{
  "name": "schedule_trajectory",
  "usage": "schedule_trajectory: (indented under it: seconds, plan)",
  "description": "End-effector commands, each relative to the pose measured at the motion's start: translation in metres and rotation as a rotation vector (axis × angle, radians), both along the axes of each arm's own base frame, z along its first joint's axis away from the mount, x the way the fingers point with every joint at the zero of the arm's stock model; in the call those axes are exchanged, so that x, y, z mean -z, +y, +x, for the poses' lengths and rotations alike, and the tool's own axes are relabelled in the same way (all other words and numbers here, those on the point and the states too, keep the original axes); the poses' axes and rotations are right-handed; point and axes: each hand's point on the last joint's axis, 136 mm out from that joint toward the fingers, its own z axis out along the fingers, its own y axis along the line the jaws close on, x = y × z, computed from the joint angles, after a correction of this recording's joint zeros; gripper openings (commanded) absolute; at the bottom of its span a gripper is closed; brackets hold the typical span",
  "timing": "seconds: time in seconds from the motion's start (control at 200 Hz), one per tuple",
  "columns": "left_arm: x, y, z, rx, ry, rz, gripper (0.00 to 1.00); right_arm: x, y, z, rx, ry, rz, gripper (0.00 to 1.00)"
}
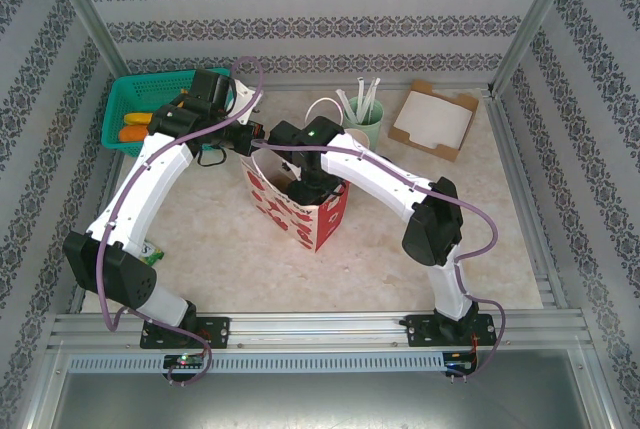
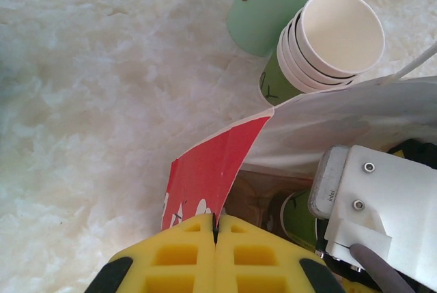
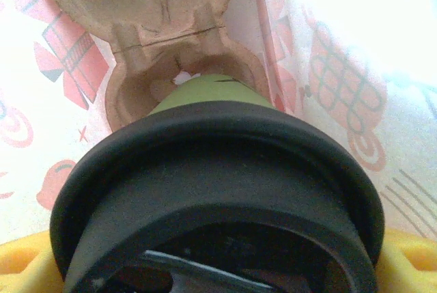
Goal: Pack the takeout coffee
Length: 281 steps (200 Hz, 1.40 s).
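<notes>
1. Top view. The paper bag [image 1: 318, 221] stands mid-table with its mouth up. The left gripper [image 1: 250, 144] is clenched on the rim at the bag's 10 o'clock. The right gripper [image 1: 306, 187] reaches down into the mouth. A mint-green cup with straws [image 1: 362, 121] sits at the bag's 1 o'clock, apart from it.
2. Left wrist view. The yellow fingers [image 2: 184, 252] are pinched tight on the edge of the bag's red panel, holding the mouth open. The stack of lidless cups [image 2: 334, 37] is at 1 o'clock, just outside the bag. Inside it a green flank shows, likely the takeout coffee [image 2: 298, 214].
3. Right wrist view. The jaws are spread wide and grasp the coffee at its black lid [image 3: 218, 190]. The long axis runs away from the lens: lid near, base toward 12 o'clock, aimed at a pocket of the cardboard carrier [image 3: 147, 6] on the bag floor. Whether it is seated, I cannot tell.
4. Judgement. The step in hand is setting the cup into the bag. Next, ease it down upright until the base seats, release, then lift straight out clear of the rim.
</notes>
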Motion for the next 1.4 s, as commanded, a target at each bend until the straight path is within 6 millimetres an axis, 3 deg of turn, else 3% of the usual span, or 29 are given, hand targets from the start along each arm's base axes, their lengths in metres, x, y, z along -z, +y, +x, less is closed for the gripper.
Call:
schedule_trajectory:
  seconds: [0.0, 1.014, 1.399]
  plan:
    - [-0.009, 0.000, 0.003, 0.003, -0.037, -0.017, 0.00, 0.000, -0.008, -0.001, 0.018, 0.003, -0.011, 0.43]
    - [-0.009, 0.001, 0.004, -0.002, -0.040, -0.013, 0.00, 0.021, -0.016, -0.003, 0.031, 0.042, -0.049, 0.43]
    - [-0.008, 0.001, 0.003, 0.000, -0.039, -0.011, 0.00, 0.008, -0.013, 0.000, 0.047, 0.027, -0.001, 0.43]
